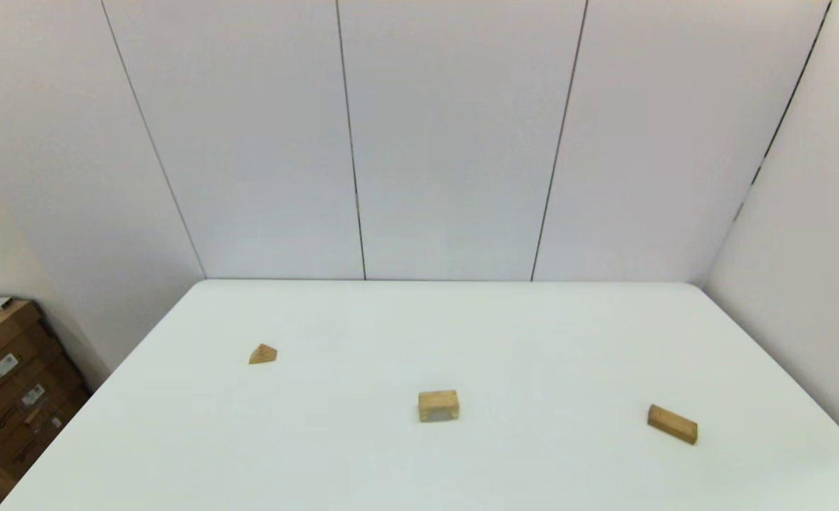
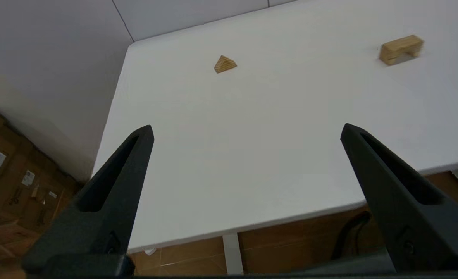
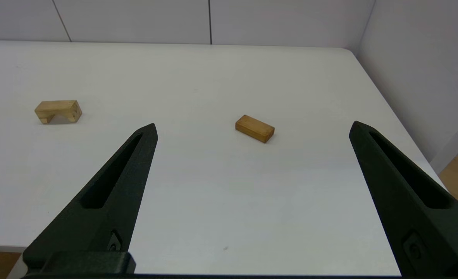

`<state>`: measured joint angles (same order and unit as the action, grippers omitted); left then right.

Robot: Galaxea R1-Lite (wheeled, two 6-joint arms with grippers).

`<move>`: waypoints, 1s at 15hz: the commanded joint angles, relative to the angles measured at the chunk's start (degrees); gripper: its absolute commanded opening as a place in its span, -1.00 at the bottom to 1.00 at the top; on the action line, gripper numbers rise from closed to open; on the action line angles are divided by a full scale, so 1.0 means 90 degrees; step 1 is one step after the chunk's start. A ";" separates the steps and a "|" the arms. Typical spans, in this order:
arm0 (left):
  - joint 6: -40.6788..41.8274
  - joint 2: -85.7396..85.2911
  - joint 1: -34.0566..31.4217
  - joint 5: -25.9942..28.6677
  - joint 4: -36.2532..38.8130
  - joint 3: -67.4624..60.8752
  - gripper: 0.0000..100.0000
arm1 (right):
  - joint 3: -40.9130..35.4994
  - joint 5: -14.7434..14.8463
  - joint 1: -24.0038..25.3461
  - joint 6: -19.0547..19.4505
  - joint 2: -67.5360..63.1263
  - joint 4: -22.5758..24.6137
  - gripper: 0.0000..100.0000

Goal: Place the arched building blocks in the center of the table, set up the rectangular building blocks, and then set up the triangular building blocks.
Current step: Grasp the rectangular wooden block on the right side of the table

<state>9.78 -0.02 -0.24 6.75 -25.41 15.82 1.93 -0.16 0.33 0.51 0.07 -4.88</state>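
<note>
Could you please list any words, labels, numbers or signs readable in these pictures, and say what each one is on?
No text can be read anywhere.
White stickers on the brown cardboard boxes beside the large white table: print too small and blurred to read.
Light-wood arched block, flat light-brown rectangular bar, small light-wood triangular wedge: no markings visible.

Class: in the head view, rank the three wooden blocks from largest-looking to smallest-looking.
1. Rectangular block, though only slightly ahead.
2. Arched block; the two look close, so this order is unsure.
3. Triangular block, clearly smallest, though farthest away.
</note>
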 commanded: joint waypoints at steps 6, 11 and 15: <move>-0.1096 0.0003 -0.0002 -0.0760 0.2784 -0.1739 1.00 | 0.0001 -0.0002 0.0002 0.0002 0.0002 -0.0005 1.00; -0.1096 0.0003 -0.0002 -0.0760 0.2784 -0.1739 1.00 | 0.0001 -0.0002 0.0002 0.0002 0.0002 -0.0005 1.00; -0.1096 0.0003 -0.0002 -0.0760 0.2784 -0.1739 1.00 | 0.0001 -0.0002 0.0002 0.0002 0.0002 -0.0005 1.00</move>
<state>-0.07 -0.11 -0.24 -0.07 -0.33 0.16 1.93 -0.16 0.30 0.51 0.07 -4.88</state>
